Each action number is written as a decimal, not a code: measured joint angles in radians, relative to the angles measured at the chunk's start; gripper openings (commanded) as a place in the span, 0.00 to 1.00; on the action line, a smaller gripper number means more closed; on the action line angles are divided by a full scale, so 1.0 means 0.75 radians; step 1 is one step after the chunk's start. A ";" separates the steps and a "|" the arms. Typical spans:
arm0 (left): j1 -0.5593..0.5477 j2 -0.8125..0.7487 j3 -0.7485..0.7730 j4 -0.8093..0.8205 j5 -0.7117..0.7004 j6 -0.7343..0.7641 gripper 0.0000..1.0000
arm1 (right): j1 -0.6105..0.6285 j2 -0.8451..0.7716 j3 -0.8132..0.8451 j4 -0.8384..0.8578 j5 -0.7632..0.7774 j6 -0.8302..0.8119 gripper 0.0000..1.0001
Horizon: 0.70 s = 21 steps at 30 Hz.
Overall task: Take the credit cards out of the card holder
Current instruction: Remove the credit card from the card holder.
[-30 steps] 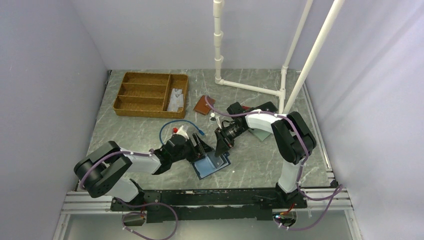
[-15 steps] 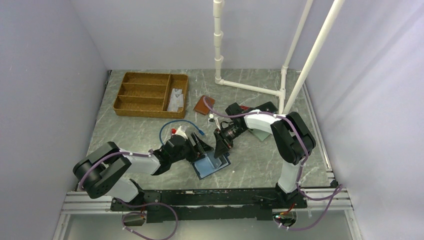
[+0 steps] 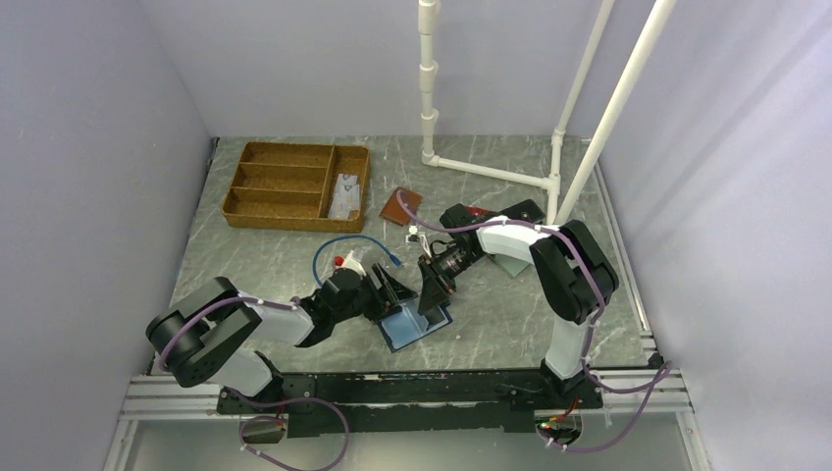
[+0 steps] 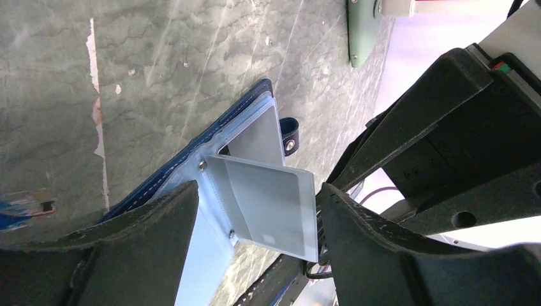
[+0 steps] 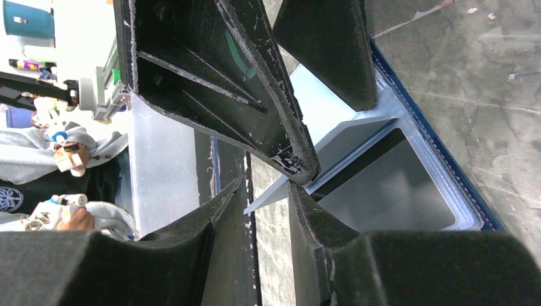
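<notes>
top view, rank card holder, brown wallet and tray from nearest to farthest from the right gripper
1. card holder: just below the right gripper, toward the table's near edge.
2. brown wallet: farther back, mid-table.
3. tray: back left, farthest.

Compartmented wicker tray (image 3: 280, 208) sits far-left on the grey marble bench (image 3: 510, 304); brown wallet (image 3: 400, 206) near its right side (not touching), blue cable loop (image 3: 345, 241) nearer, white pipe frame (image 3: 488, 172) back-right.
</notes>
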 measured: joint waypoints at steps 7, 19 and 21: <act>0.000 0.001 -0.026 0.031 -0.001 -0.006 0.74 | 0.004 0.000 0.000 0.003 0.013 0.008 0.29; 0.000 0.003 -0.052 0.075 -0.003 -0.008 0.72 | -0.004 0.000 0.000 0.006 0.041 0.015 0.33; 0.000 0.009 -0.052 0.081 -0.004 -0.008 0.72 | -0.010 0.000 0.000 0.006 0.042 0.015 0.33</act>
